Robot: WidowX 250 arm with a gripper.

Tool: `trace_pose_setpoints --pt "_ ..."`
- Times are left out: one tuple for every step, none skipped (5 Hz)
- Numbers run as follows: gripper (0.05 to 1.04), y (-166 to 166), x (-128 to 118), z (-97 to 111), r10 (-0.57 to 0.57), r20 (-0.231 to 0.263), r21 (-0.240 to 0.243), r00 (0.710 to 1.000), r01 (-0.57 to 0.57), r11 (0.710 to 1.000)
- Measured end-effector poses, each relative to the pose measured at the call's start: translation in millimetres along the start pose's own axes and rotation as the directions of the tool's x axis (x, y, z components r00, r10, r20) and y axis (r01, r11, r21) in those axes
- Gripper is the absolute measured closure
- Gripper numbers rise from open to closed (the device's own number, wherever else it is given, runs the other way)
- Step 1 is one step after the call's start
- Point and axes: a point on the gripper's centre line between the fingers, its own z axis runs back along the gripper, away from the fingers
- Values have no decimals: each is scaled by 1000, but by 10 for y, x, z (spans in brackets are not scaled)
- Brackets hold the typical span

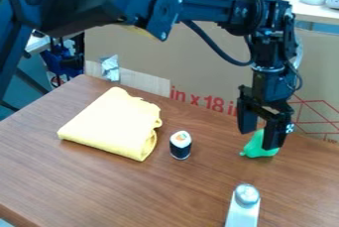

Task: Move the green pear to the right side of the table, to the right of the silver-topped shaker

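The black gripper (259,141) hangs down at the right of the table, its fingers apart and open. Low between and behind them is a green object (255,149), rounded and soft-looking, resting on the table and partly hidden by the nearer finger. Whether the fingers touch it, I cannot tell. To the left of the gripper, a sushi roll (180,145) with a dark wrap and white top stands upright. Farther left lies a folded yellow cloth (112,123). A salt shaker (244,206) with a metal cap is near the front edge of the view.
The brown wooden table (86,181) ends at a cardboard sheet (198,67) standing along its back edge. A crumpled silvery piece (110,68) is at the cardboard's left end. The arm crosses above the table from the upper left.
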Motion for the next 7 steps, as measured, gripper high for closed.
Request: trace_pose_setpoints --pt "77 20 14 -4 -24 8 17 1000 24 1000" --pt "77 28 118 75 -53 34 37 998 51 998" --pt "77 40 146 -8 -66 16 34 998 66 997" --pt "77 57 181 -44 -70 12 32 997 69 997" --pt "77 81 172 -96 -63 4 28 998 62 998" --pt "77 124 174 -161 -54 -8 41 999 54 998" --pt "77 122 185 -240 -43 -29 36 999 44 998"
